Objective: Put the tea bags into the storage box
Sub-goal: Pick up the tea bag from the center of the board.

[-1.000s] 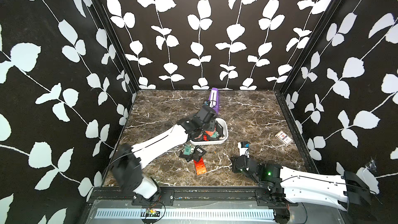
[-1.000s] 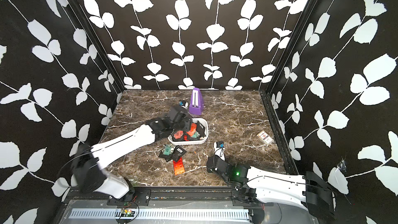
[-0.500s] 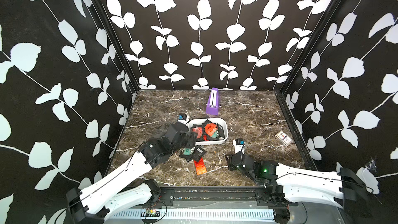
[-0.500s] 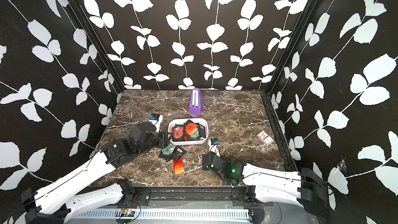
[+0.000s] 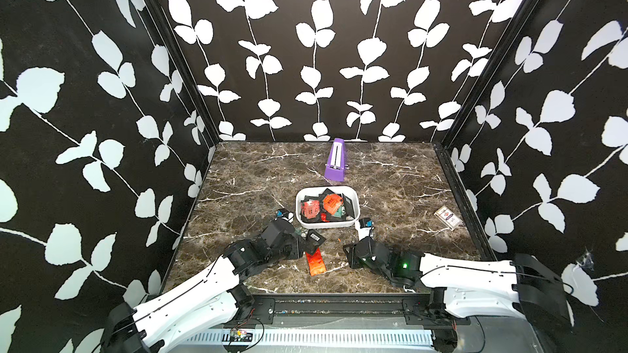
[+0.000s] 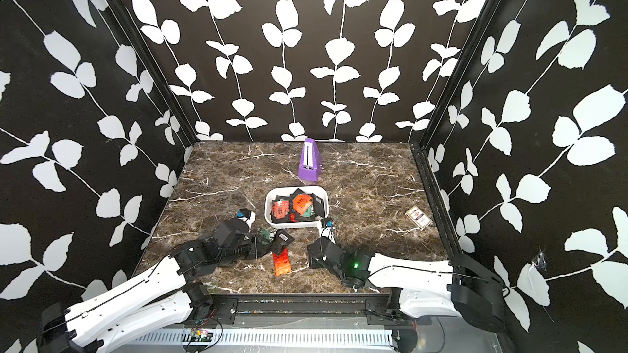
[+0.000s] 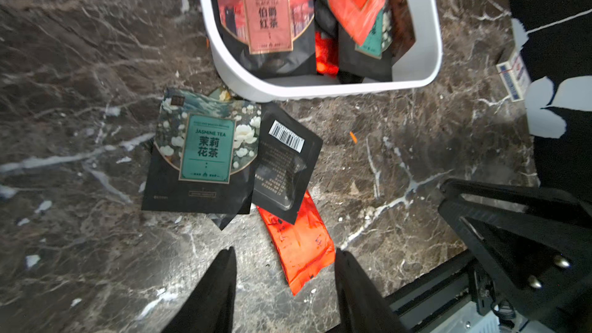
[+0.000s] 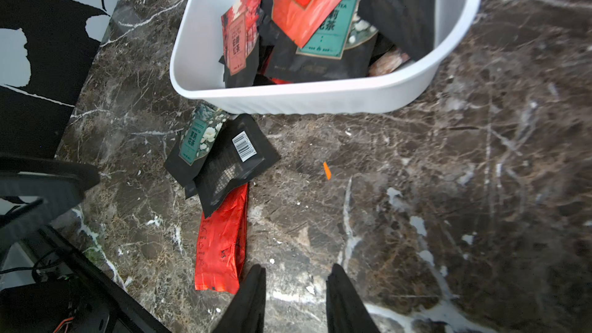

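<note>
Dark marble tabletop (image 5: 255, 178) is enclosed by black walls printed with white leaves. Near its middle the white storage box (image 5: 326, 224) is set, and several tea bags (image 5: 323, 205) are piled inside it. Three more are left on the marble just in front of the box: a green sachet (image 7: 201, 148) close against its wall, a black barcode sachet (image 7: 285, 161) overlapping it, and an orange sachet (image 7: 298, 245) partly covered by the black one. The left gripper (image 7: 285, 253) is pointed at the orange sachet's near end, fingers parted, nothing gripped. The right gripper (image 8: 296, 269) is held beside that sachet, fingers narrowly parted and empty. A purple wedge (image 5: 334, 164) is stood behind the box.
</note>
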`<state>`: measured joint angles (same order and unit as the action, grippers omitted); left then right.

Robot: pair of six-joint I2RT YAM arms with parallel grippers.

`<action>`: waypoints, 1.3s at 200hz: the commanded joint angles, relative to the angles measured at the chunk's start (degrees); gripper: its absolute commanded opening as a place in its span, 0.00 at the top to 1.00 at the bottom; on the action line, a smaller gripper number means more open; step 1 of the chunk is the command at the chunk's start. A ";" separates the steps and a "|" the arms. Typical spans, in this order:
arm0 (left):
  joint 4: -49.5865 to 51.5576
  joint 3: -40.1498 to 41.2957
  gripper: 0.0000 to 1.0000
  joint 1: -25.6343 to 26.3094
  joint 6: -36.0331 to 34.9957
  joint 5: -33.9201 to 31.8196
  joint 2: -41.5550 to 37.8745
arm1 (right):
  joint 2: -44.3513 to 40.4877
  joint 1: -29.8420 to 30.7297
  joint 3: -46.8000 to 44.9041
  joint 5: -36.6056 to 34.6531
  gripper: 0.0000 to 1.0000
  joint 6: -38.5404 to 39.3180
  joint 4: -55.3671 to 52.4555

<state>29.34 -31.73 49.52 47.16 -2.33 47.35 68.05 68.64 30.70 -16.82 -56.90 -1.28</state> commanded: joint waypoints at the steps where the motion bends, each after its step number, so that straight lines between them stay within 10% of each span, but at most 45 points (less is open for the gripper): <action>1: -3.99 1.63 0.52 0.45 1.79 0.56 1.50 | 1.66 0.78 1.29 1.21 0.65 -0.79 3.85; 260: -16.85 6.65 0.68 7.27 7.61 -0.38 22.14 | 22.66 4.11 7.71 8.74 0.64 -3.93 15.69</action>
<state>13.08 -25.69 56.45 54.24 -2.42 68.36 89.34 72.27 36.71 -7.27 -59.00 13.10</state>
